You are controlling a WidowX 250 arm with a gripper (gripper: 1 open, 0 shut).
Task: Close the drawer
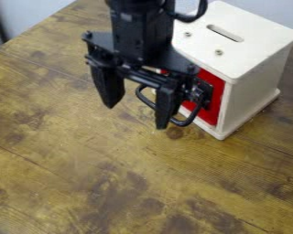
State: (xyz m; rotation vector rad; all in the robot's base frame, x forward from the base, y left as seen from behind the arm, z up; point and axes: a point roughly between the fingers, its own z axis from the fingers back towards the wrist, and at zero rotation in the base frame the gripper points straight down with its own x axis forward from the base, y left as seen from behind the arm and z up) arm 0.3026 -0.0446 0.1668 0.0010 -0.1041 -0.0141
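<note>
The drawer (211, 99) shows only its flat red front, sitting about flush in the side of the cream-white cabinet box (234, 55). Its black loop handle (183, 117) sticks out toward the table's middle. My black gripper (138, 108) hangs just left of the drawer front with its two long fingers pointing down and spread apart, open, nothing between them. The right finger (165, 110) stands right in front of the handle and covers part of the red front. I cannot tell whether it touches the handle.
The cabinet box has a slot (225, 33) in its top and stands at the back right of a worn wooden table (100, 183). A dark knot (175, 133) marks the wood below the handle.
</note>
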